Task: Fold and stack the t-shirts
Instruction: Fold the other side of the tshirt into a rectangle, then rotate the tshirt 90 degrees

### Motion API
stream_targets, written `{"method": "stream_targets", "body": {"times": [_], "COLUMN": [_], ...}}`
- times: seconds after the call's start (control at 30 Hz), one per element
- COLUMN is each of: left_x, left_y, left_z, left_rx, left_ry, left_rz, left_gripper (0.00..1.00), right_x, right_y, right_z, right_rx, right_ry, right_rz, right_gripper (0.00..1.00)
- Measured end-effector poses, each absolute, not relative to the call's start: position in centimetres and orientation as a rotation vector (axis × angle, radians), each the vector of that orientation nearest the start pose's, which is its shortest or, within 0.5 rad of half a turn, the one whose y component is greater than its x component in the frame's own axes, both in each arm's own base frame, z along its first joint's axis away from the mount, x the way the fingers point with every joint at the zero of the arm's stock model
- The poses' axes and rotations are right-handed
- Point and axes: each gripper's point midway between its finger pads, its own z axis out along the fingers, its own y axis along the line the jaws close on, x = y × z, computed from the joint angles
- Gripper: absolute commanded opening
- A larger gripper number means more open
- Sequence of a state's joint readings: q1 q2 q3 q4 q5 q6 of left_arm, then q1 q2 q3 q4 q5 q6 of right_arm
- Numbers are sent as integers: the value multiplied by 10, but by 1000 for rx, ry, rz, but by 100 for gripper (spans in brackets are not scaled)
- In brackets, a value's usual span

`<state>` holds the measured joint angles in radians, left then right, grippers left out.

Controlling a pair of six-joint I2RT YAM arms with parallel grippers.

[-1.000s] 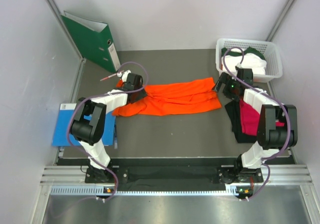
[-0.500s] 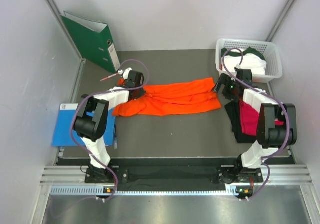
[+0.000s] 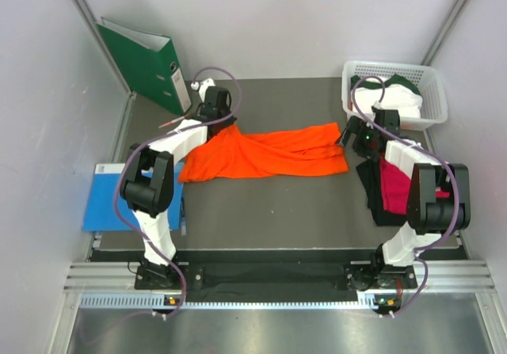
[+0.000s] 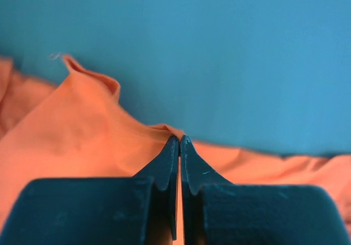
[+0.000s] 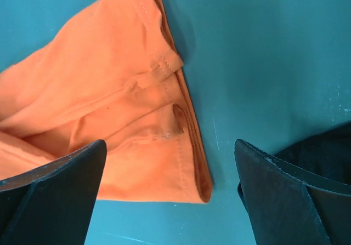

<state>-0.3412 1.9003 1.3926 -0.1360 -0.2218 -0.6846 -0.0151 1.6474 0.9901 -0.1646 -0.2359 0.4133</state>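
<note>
Your left gripper [image 4: 179, 141] has its fingers pressed together, pinching a raised fold of the orange shirt [image 3: 269, 154] at its far left corner. The shirt lies stretched out across the middle of the table [image 3: 277, 211]. Your right gripper [image 5: 169, 146] has its fingers spread wide, and the shirt's right end lies between them, ungripped.

Robot lab test cell, plain white panel walls [image 3: 277, 21], aluminium rail [image 3: 111, 279], grey tabletop [image 3: 269, 211]
</note>
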Motion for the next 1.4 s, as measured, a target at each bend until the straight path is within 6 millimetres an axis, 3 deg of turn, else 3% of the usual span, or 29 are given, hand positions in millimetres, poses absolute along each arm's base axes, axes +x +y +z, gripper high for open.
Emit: {"method": "stream_targets", "body": {"times": [0.07, 0.1, 0.17, 0.2, 0.23, 0.33, 0.43, 0.57, 0.67, 0.73, 0.83, 0.93, 1.03, 1.1, 1.2, 1.4], "left_x": [517, 522, 529, 529, 528, 515, 487, 445, 420, 404, 378, 357, 341, 335, 332, 326], "left_y": [-170, -173, -177, -178, -177, -172, -162, -147, -136, -131, -122, -116, -114, -114, -113, -107], "left_z": [123, 122, 114, 109, 106, 96, 93, 109, 131, 139, 135, 119, 101, 95, 83, 41], "left_rx": [-483, -472, -456, -452, -451, -450, -453, -460, -485, -503, -538, -574, -588, -596, -614, -668], "left_ry": [2146, 2149, 2164, 2176, 2188, 2217, 2245, 2241, 2193, 2168, 2168, 2203, 2263, 2290, 2328, 2463], "left_rz": [-335, -337, -339, -337, -328, -309, -292, -290, -312, -329, -339, -324, -292, -275, -240, -101], "left_gripper": [53, 65, 72, 90, 98, 98, 98, 98, 98, 98, 98, 98, 98, 98, 98, 98], "right_x": [406, 406, 405, 404, 404, 401, 400, 413, 438, 462, 492, 513, 512, 505, 501, 509], "right_y": [52, 52, 59, 63, 68, 82, 102, 128, 137, 138, 139, 139, 135, 132, 130, 131], "right_z": [71, 71, 72, 74, 76, 85, 98, 128, 152, 157, 144, 114, 79, 66, 63, 75], "right_rx": [399, 395, 365, 342, 320, 242, 135, 15, -27, -35, -39, -46, -58, -67, -73, -77], "right_ry": [2387, 2388, 2390, 2391, 2389, 2378, 2363, 2298, 2243, 2225, 2255, 2324, 2419, 2464, 2494, 2471], "right_rz": [462, 459, 462, 464, 465, 446, 410, 381, 360, 328, 274, 218, 167, 149, 136, 130], "right_gripper": [100, 99, 100, 100, 100, 100, 100, 100, 100, 100, 100, 100, 100, 100, 100, 100]}}
